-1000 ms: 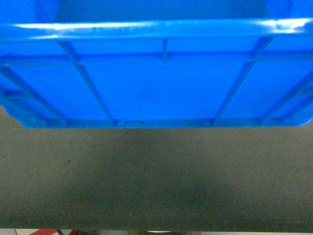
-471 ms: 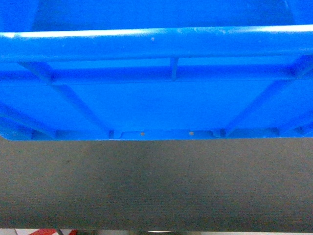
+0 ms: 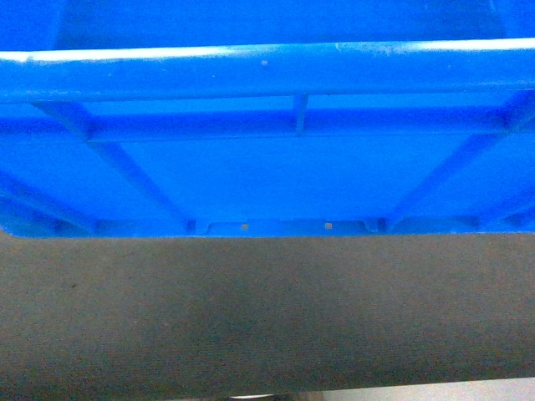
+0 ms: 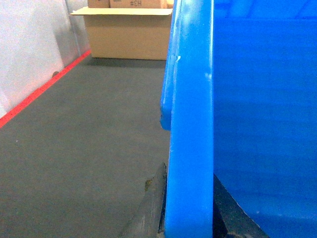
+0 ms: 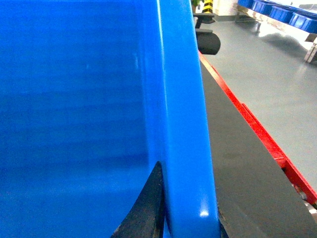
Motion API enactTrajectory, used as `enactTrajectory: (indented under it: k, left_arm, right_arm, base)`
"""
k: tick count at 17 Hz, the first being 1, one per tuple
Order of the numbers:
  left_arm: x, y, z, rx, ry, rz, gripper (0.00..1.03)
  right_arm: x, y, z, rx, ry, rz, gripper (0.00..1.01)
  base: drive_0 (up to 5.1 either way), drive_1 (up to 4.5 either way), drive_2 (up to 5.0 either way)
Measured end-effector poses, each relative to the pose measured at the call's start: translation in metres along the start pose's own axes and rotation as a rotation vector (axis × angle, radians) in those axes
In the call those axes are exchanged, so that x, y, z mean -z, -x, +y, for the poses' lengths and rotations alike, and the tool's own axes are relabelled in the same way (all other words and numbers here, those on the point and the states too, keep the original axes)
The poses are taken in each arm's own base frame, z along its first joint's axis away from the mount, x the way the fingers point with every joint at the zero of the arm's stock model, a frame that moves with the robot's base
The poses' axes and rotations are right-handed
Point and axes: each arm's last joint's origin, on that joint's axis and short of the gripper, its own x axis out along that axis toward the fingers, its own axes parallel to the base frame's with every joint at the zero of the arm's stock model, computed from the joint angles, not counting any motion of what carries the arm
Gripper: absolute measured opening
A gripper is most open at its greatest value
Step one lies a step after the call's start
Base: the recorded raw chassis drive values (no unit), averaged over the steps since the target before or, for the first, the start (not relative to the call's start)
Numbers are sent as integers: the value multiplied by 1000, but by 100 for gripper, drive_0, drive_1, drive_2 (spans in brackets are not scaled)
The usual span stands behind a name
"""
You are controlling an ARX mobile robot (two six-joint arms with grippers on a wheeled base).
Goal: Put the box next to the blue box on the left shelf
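The box point(image 3: 267, 167), a bright-blue ribbed crate, fills the upper half of the head view, its thick rim and long outer wall facing me. My left gripper point(image 4: 190, 210) is shut on the box's left rim point(image 4: 190, 99), with one dark finger point(image 4: 153, 203) outside the wall and one inside. My right gripper point(image 5: 190, 213) is shut on the right rim point(image 5: 181, 99), its inner finger point(image 5: 148, 203) against the wall. The other blue box and the left shelf are out of view. Neither gripper shows in the head view.
A dark grey surface point(image 3: 267, 317) lies under the box, bordered by a red strip point(image 4: 39, 91) on the left and a red edge point(image 5: 257, 131) on the right. An open cardboard carton point(image 4: 129, 32) stands far left. Blue objects point(image 5: 277, 10) sit on a distant rack.
Compared with earlier the box fills more of the head view and its lower edge sits lower in the frame. Over the last half second it has barely moved.
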Motion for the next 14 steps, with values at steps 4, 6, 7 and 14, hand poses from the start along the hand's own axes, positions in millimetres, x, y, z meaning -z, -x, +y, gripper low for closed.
enactTrajectory:
  k: [4, 6, 7, 14]
  left_arm:
    - [0, 0, 0, 0, 0, 1, 11]
    - [0, 0, 0, 0, -1, 0, 11]
    - [0, 0, 0, 0, -1, 0, 11]
    - [0, 0, 0, 0, -2, 0, 11]
  right_arm:
    - [0, 0, 0, 0, 2, 0, 12]
    - [0, 0, 0, 0, 2, 0, 12]
    - [0, 0, 0, 1, 3, 0, 12]
    - [0, 0, 0, 1, 3, 1, 12]
  base:
    - [-152, -152, -152]
    - [-152, -152, -152]
    - [-152, -152, -152]
    - [-152, -152, -152]
